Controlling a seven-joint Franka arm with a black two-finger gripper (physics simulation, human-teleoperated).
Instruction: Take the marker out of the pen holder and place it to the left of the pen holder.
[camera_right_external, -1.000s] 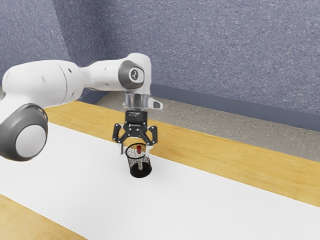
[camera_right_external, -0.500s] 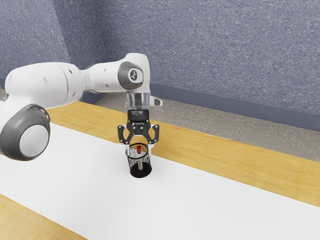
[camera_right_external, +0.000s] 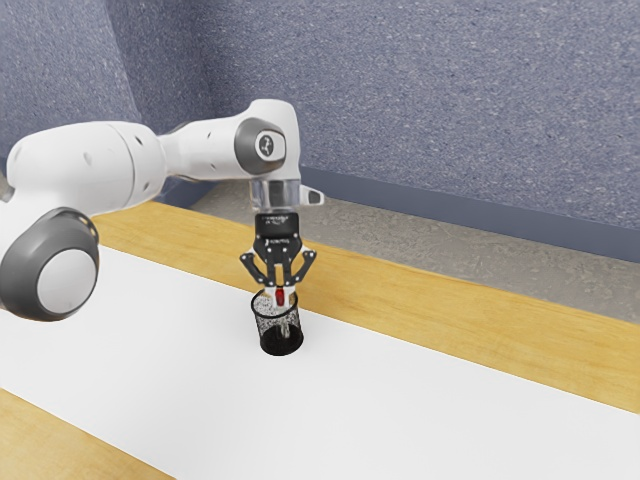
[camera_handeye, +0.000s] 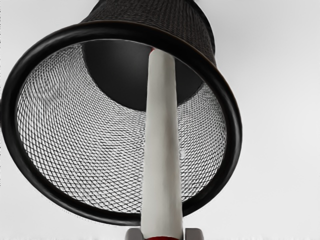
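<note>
Both fingers (camera_handeye: 194, 234) have drawn together since the earlier frame, from well spread over the pen holder (camera_right_external: 281, 344) to pinching the marker (camera_handeye: 162, 150) from its two sides. Nearest under the gripper (camera_right_external: 280, 300) comes the marker's red upper end; beyond it, the pale barrel slants past the black rim (camera_handeye: 235, 130), and its far end reaches down by the dark base. So the grasp looks made, but the marker is inside the holder, and I judge the lift comes next: straight up until the far end clears the rim, since a sideways pull could drag or tip the light mesh. The holder stands upright on the white surface (camera_right_external: 400, 400), which runs on to the exterior view's left and right and could take the marker afterwards. Farther off lie the wooden strip (camera_right_external: 480, 325) and the speckled wall (camera_right_external: 450, 90).
</note>
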